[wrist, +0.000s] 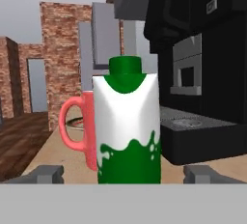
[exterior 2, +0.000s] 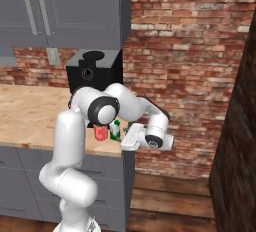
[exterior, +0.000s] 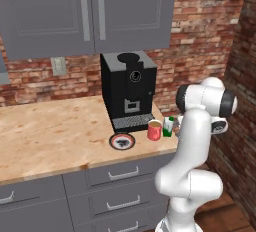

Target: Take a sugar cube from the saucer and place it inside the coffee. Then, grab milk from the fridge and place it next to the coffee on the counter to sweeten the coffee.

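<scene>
Two hand fingers (wrist: 48, 174) spread apart, flanking milk (wrist: 128, 126); milk upright on counter (exterior: 45, 136) beside coffee (exterior: 154, 130)

From my seat I see a red brick wall (exterior: 210, 36) running behind the worktop and turning a corner on the right side. Grey upper cabinets (exterior: 90, 11) with long silver bar handles hang above, and a pale wall outlet (exterior: 58, 66) sits on the brick just below them. Under the worktop are grey drawer fronts (exterior: 115, 191) with silver handles. A big black coffee machine (exterior: 128, 91) stands against the brick (boxy, with a grey drip tray). The floor (exterior 2: 170, 201) is reddish-brown wood planks. A dark tall panel (exterior 2: 237, 151) fills the right edge. Light is even and soft.
</scene>
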